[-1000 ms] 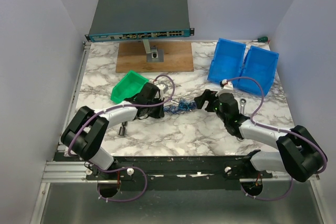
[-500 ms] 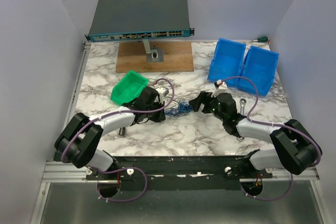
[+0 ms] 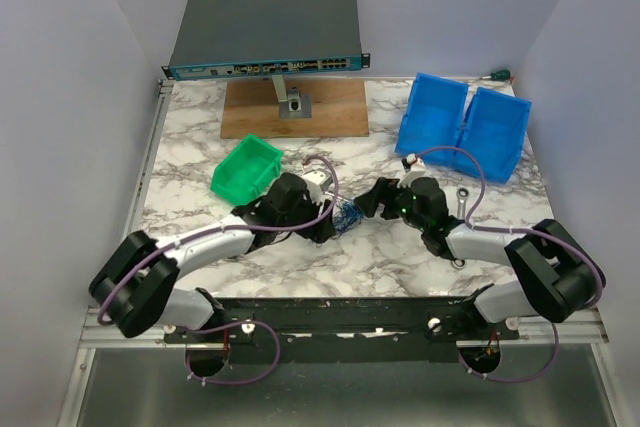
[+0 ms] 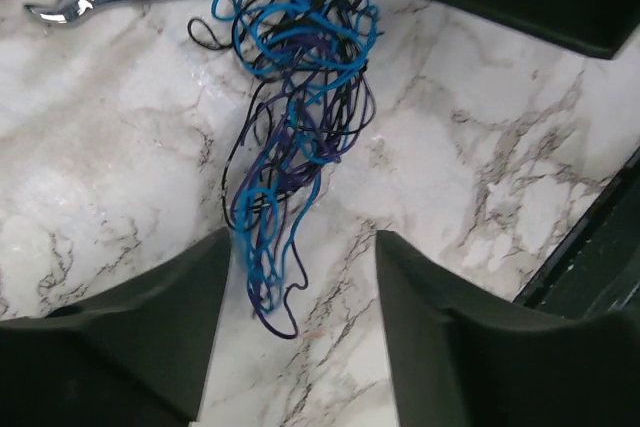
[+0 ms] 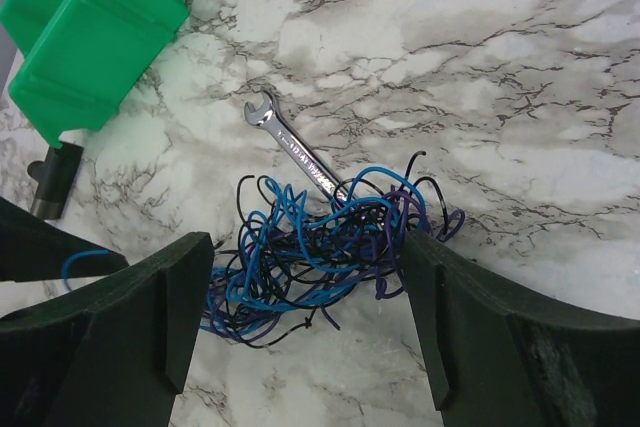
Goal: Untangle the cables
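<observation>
**While both grippers are standing open, the cables [image 4: 300, 97] are lying tangled between them**

As the left gripper [image 4: 300, 277] is hovering low over the marble table [image 4: 110, 177], its two dark fingers [image 4: 120, 347] are spreading moderately wide. The thin tail of the bundle is running down into the gap between them, and neither finger is pinching it. Opposite, the right gripper [image 5: 305, 317] is holding its fingers [image 5: 500, 337] wide apart, with the near side of the bundle sitting just between the fingertips and nothing clamped.

The cables are forming one small scribble of blue, purple and black wire. They are resting on the table about midway between its left and right edges, somewhat closer to the near edge. A small silver wrench [image 5: 295, 152] is lying flat with one end running into the tangle.

Further out, a green bin [image 5: 85, 37] is sitting toward the left edge, with a short dark cylinder [image 5: 48, 182] just beside it. Two blue bins [image 3: 465, 127] are standing near the far right corner. A wooden board [image 3: 295, 107] and a flat grey network switch [image 3: 265, 32] are occupying the far edge.
</observation>
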{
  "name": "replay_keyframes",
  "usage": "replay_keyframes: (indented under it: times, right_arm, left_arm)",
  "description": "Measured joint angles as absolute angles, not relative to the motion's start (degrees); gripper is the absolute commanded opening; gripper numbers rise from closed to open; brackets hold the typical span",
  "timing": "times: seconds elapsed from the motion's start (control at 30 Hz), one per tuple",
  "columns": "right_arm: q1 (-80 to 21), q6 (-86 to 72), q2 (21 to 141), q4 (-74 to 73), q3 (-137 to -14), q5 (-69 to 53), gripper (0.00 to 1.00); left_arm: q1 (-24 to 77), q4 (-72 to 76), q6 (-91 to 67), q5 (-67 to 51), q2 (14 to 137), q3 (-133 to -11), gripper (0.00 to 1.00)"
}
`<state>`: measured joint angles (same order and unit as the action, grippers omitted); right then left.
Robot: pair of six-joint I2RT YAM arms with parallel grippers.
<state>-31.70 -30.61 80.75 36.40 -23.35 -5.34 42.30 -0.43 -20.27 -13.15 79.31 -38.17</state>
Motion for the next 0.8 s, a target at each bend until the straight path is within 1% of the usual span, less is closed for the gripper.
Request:
replay_keyframes:
  times: [0.07,0.17,0.27,0.4,0.5,0.63,0.8]
  right_arm:
    - [-31.7,-31.0,81.0,36.5,-23.4,-5.4,0.83]
    - [-31.7,-31.5,81.7,36.5,-23.5,-5.4,0.82]
    - [-31.7,-32.1,82.6,36.5,-23.9,-5.2,0.81]
    - [-31.7,-32.9,82.4,36.3,-24.0,-3.6,0.80]
    - [-31.7,-33.2,80.7,35.7,-23.9,-0.7,0.77]
    - [-31.7,-33.6,76.5,34.5,-23.2,4.2,0.71]
    - [-31.7,-34.4,75.5,33.3,-23.1,7.1,0.63]
  left_arm:
    - [42.5,2.0,-20.2,-13.1,75.1,-36.0,0.76]
    - [42.5,5.1,-20.4,-12.7,69.5,-33.0,0.76]
    - [42.0,6.9,-20.4,-12.4,68.6,-32.6,0.76]
    - [41.2,4.9,-20.1,-12.4,74.2,-37.8,0.74]
    - [40.9,1.7,-19.7,-12.2,81.6,-46.2,0.71]
    - [40.9,-1.2,-19.5,-12.2,88.2,-53.1,0.63]
    - [40.9,-3.2,-19.8,-13.0,94.6,-57.0,0.62]
